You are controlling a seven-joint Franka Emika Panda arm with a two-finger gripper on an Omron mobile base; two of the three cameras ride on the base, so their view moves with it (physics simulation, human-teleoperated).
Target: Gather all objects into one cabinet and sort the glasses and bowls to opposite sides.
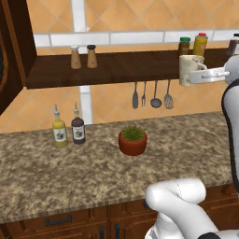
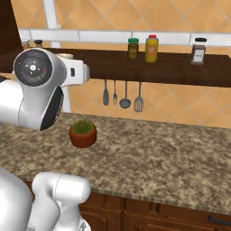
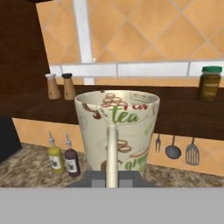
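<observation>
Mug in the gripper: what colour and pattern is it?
The mug is cream with brown and green tea-themed print and lettering; clearest in the hand view.

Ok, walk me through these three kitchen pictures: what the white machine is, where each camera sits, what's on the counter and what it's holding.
The white machine is a robot arm on a base that can drive. Two pictures come from cameras on that base, behind the arm to its left and right, so they show the same kitchen from two sides. The third comes from a camera on the hand, looking along the fingers.

The fingers are shut on the handle of a cream mug printed with the word "tea", held up in the air in front of the dark wall shelf.

On the speckled stone counter stand a yellow sauce bottle, a dark sauce bottle and a small plant in a terracotta pot. The shelf carries salt and pepper shakers and some jars; kitchen utensils hang below it.
</observation>
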